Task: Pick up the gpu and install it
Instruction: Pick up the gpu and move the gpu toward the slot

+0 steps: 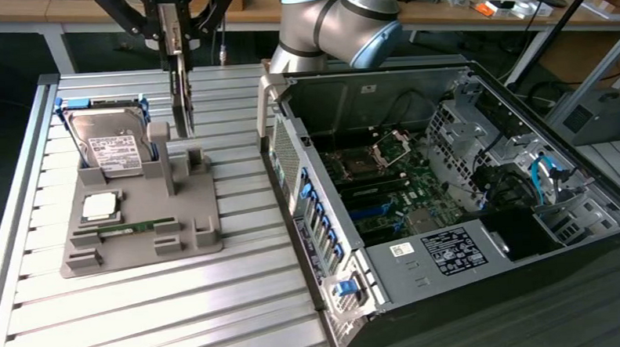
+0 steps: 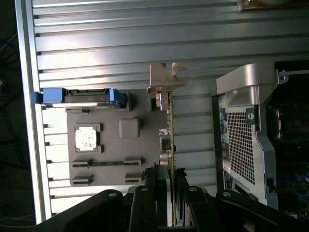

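Exterior view: pincer [image 1: 180, 52] closed partway onto the gpu [image 1: 184, 97], gripping its upper edge. Gpu hangs upright and edge-on over the grey fixture tray [image 1: 187, 243], just beside the hard drive [image 1: 115, 147]; cannot tell whether its lower end clears the tray's posts. Tray also holds a processor chip [image 1: 100, 204] and a memory stick [image 1: 134, 227]. Open computer case [image 1: 288, 155] stands to the exterior view's right on the slatted worktop [image 1: 138, 314]. Wrist view: fingers [image 2: 149, 193] flank the card, silvery bracket [image 2: 164, 77] at its far end.
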`<state>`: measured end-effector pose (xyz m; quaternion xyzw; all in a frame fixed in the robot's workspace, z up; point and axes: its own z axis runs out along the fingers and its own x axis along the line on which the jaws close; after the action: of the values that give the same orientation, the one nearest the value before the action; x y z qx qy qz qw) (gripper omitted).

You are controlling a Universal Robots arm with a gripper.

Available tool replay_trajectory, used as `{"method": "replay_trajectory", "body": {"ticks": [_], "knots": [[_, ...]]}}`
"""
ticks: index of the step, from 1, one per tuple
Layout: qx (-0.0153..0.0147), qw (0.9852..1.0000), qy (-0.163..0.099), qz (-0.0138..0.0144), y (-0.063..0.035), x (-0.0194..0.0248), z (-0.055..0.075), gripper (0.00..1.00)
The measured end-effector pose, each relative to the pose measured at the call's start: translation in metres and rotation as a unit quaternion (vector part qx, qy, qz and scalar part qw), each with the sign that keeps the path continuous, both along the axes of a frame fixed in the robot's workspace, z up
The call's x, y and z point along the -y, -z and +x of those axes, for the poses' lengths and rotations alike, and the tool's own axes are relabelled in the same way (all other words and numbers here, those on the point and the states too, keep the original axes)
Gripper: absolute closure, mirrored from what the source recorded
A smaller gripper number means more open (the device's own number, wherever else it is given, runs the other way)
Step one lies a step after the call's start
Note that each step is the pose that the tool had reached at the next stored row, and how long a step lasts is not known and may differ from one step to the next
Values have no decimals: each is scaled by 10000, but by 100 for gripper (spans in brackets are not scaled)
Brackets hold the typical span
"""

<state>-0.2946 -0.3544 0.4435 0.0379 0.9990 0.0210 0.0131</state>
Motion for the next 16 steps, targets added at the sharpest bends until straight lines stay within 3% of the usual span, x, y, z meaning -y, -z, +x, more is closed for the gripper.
{"method": "replay_trajectory", "body": {"ticks": [16], "knots": [[0, 10000, 0, 0, -232, 0, 0, 73]]}}
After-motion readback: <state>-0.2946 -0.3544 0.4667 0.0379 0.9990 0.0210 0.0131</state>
